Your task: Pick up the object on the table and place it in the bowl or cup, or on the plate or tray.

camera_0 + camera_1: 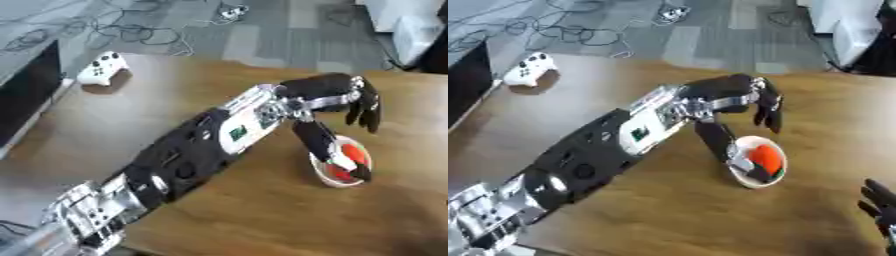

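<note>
Holding a red object (pixel 767 158): white bowl (pixel 739 178)

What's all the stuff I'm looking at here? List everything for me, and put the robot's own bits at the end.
Table: one, brown wood, fills most of the view.
Bowl: one, white, on the table right of centre.
Orange-red object: one, inside the bowl, with a bit of green beside it.
Game controller: one, white, at the table's far left edge.
Cables: a tangle, dark, on the grey floor beyond the table.
Left robot hand: one, black, over the bowl, fingers hanging down, thumb reaching into the bowl.
Right robot hand: one, black, lower right corner of the right eye view, fingers up.
</note>
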Robot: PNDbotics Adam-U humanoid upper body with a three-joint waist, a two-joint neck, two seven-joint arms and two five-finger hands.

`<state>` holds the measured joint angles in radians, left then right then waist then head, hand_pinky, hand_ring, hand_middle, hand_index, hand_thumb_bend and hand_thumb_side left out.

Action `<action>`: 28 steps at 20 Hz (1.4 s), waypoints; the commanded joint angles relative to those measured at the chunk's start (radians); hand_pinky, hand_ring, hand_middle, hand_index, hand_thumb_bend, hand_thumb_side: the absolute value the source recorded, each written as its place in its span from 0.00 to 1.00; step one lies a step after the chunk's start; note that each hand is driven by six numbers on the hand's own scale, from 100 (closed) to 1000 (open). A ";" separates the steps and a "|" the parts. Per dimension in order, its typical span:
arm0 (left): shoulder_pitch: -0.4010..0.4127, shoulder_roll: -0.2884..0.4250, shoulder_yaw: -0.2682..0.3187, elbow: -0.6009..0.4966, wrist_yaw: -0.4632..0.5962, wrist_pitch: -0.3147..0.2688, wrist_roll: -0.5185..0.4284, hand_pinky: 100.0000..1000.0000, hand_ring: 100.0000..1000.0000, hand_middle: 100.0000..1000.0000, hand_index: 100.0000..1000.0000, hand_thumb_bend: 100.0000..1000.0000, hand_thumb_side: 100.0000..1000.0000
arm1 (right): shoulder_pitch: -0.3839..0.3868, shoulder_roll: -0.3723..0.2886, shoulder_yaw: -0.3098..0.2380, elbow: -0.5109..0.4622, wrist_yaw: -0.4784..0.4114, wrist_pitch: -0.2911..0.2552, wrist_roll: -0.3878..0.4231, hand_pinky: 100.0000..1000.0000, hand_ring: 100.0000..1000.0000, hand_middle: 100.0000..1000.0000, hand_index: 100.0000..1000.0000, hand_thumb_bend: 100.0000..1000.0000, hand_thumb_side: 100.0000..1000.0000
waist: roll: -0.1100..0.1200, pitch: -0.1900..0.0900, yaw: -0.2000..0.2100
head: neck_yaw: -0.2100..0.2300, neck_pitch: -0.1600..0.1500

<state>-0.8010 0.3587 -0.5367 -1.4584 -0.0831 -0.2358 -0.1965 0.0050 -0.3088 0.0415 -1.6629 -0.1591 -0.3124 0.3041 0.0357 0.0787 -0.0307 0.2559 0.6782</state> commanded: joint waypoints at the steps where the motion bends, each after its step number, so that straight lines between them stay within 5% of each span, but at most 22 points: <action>1: 0.037 0.055 0.039 -0.109 0.142 0.079 0.031 0.75 0.56 0.53 0.69 0.58 0.72 | -0.001 -0.010 0.000 -0.054 -0.028 0.014 0.006 0.92 0.96 0.95 0.92 0.00 0.76 | -0.007 -0.012 0.012 | 0.000 -0.039; 9: 0.244 0.064 0.128 -0.174 0.217 0.114 0.181 0.85 0.63 0.58 0.72 0.47 0.82 | -0.031 0.020 0.014 -0.080 -0.058 0.056 0.008 0.93 1.00 0.96 0.93 0.00 0.78 | -0.013 -0.008 0.058 | -0.012 -0.112; 10: 0.272 0.058 0.141 -0.172 0.231 0.111 0.205 0.85 0.63 0.58 0.71 0.53 0.81 | -0.038 0.027 0.016 -0.077 -0.057 0.062 0.008 0.93 1.00 0.96 0.93 0.00 0.78 | -0.013 -0.007 0.062 | -0.014 -0.120; 14: 0.383 -0.007 0.195 -0.157 0.293 0.080 0.304 0.86 0.64 0.59 0.74 0.52 0.85 | -0.063 0.051 0.029 -0.067 -0.048 0.075 0.012 0.97 1.00 0.98 0.94 0.00 0.79 | -0.018 0.002 0.092 | -0.028 -0.144; 28: 0.540 -0.213 0.255 -0.064 0.346 -0.067 0.409 0.84 0.62 0.60 0.73 0.53 0.88 | -0.144 0.131 0.093 0.003 -0.008 0.075 0.059 0.98 1.00 1.00 0.97 0.00 0.81 | -0.055 0.021 0.202 | -0.092 -0.159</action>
<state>-0.2541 0.1585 -0.2918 -1.5165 0.2680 -0.2893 0.2120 -0.1261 -0.1818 0.1306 -1.6492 -0.1709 -0.2339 0.3571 -0.0199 0.1080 0.1720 0.1767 0.5261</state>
